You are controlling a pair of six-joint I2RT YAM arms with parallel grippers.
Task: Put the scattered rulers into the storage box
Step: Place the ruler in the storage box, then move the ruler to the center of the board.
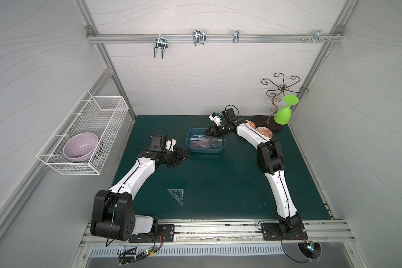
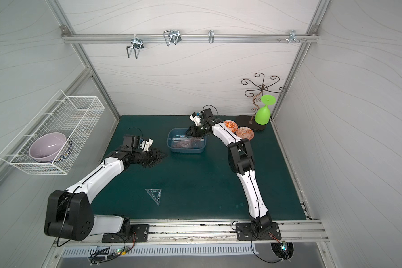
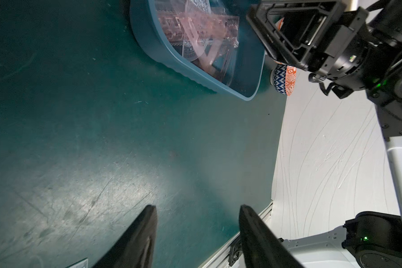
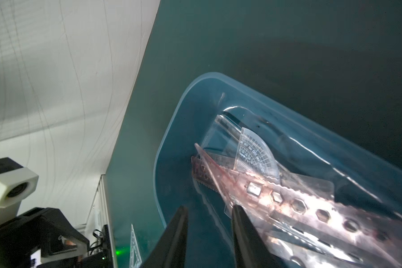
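One claw (image 4: 209,207), apparently empty, over box (image 4: 181,130)

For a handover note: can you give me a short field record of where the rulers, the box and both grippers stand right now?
storage box: upright on the green mat
rulers in box: several overlapping, including a stencil strip and a protractor
ruler outside box: one triangle, flat on the mat between the arms
left gripper: open, empty, low over the mat beside the box
right gripper: open, holding nothing, over the box interior
left to do: the triangle
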